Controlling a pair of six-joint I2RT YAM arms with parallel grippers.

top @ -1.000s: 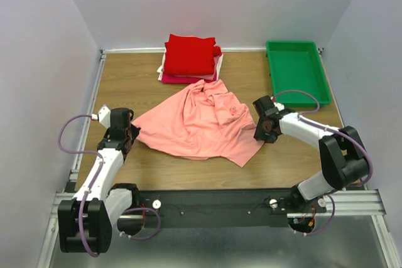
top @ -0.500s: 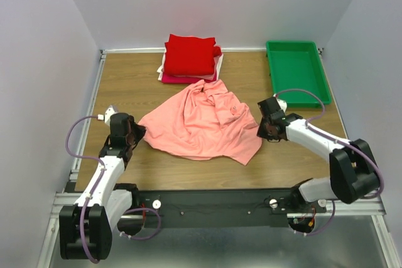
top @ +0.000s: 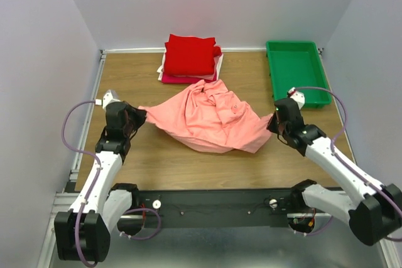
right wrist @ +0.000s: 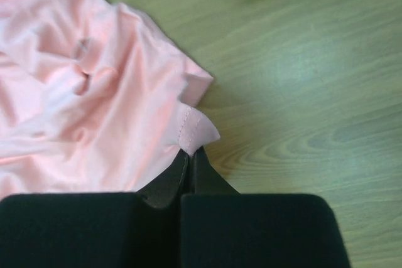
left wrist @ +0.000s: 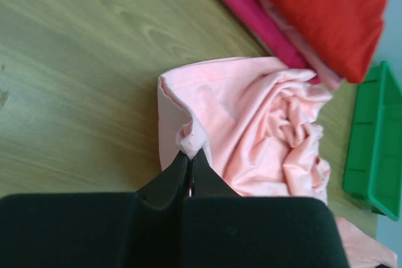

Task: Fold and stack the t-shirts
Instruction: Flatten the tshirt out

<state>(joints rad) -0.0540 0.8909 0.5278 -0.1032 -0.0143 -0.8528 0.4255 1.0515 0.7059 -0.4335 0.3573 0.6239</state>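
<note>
A salmon-pink t-shirt (top: pixel 207 120) hangs crumpled between my two grippers over the middle of the wooden table. My left gripper (top: pixel 137 117) is shut on its left edge, pinching a hem corner (left wrist: pixel 190 145) between the black fingers. On the other side my right gripper (top: pixel 273 119) is shut on a stitched hem corner (right wrist: pixel 198 131). A stack of folded t-shirts stands at the back centre, bright red (top: pixel 190 54) on top, white (top: pixel 220 62) and magenta (top: pixel 179 80) edges showing under it. The stack also shows in the left wrist view, red (left wrist: pixel 317 10) over magenta (left wrist: pixel 248 4).
A green plastic tray (top: pixel 296 70) sits at the back right, close behind my right gripper; its corner (left wrist: pixel 370 149) shows in the left wrist view. White walls close in the table on three sides. Bare wood lies in front of the shirt.
Right gripper has shut on the shirt's right hem and pulled away to the right and up. Left gripper has lifted its edge. The shirt is now raised and stretched between them.
</note>
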